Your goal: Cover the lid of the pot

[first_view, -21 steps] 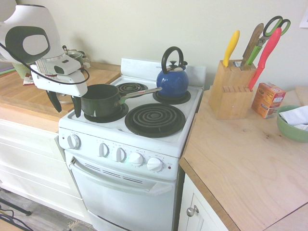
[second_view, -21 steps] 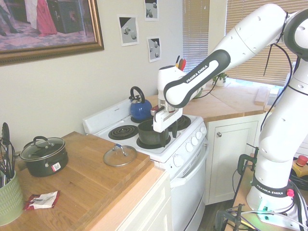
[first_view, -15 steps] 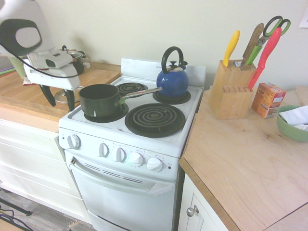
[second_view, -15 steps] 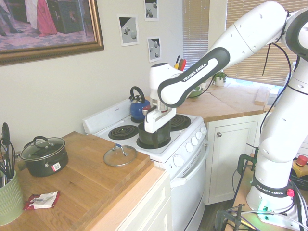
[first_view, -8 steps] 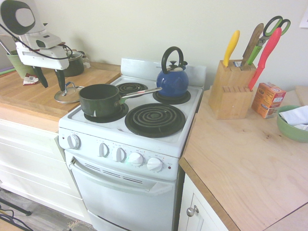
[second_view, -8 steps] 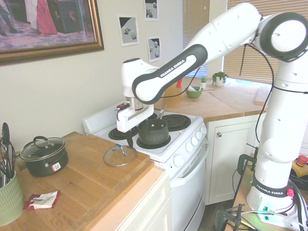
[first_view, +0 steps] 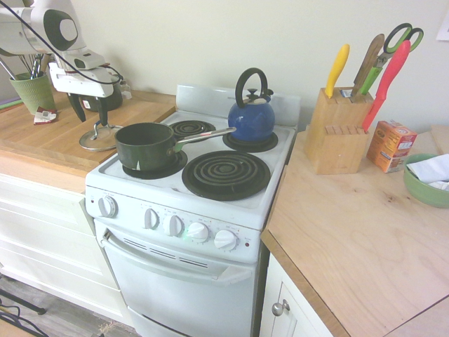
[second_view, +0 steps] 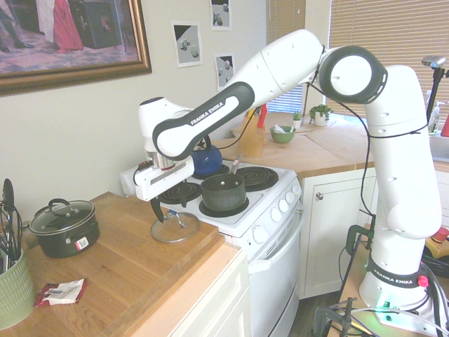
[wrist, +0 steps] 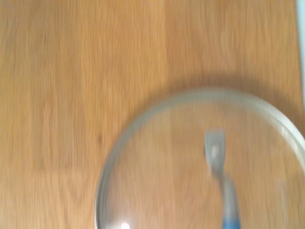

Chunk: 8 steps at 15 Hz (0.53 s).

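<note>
The pot (first_view: 145, 145), a dark saucepan with a long silver handle, stands uncovered on the stove's front left burner (second_view: 224, 193). The lid (first_view: 98, 137), clear glass with a metal rim, lies flat on the wooden counter just left of the stove (second_view: 175, 228). My gripper (first_view: 90, 111) hangs open a little above the lid, fingers pointing down with nothing between them (second_view: 168, 205). In the wrist view the lid (wrist: 162, 181) fills the lower right, blurred, with its small handle (wrist: 217, 157) over the wood.
A blue kettle (first_view: 251, 116) sits on the back right burner. A small dark two-handled pot (second_view: 63, 228) and a green utensil cup (first_view: 31, 91) stand further along the counter. A knife block (first_view: 339, 130), an orange box (first_view: 390, 144) and a green bowl (first_view: 426, 179) are right of the stove.
The arm has swung from beside the saucepan over to the wooden counter and now hangs above the glass lid. The gripper stayed open. Pot and lid have not moved.
</note>
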{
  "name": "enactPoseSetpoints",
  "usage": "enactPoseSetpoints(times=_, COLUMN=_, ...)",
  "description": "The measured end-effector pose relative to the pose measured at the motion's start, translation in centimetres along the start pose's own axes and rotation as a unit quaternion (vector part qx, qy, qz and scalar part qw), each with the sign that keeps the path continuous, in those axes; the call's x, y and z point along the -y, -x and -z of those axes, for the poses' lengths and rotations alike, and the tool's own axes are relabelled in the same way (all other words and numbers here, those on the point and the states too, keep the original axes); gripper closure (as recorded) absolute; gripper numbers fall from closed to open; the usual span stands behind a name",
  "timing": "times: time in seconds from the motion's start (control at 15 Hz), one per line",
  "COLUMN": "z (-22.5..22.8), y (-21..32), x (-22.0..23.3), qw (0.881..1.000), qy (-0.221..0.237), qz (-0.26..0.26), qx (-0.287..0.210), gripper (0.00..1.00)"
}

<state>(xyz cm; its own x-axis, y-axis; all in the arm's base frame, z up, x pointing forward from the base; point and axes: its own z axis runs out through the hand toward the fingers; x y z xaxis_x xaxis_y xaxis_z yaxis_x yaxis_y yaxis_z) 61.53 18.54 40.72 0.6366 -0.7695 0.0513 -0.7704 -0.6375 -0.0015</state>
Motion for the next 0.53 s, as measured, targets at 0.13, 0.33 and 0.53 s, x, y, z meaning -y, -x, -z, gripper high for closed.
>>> enactPoseSetpoints(times=0.13, z=-0.6, y=-0.8, x=0.5, qw=1.0, qy=0.008, qz=-0.005, qx=0.002, gripper=0.0)
enactPoseSetpoints(times=0.33, z=-1.4, y=-1.3, x=0.7, qw=1.0, qy=0.013, qz=-0.008, qx=0.005, gripper=0.0)
enactPoseSetpoints(times=0.53, z=-1.5, y=-1.2, x=0.6, qw=1.0, qy=0.017, qz=-0.01, qx=0.01, gripper=0.0)
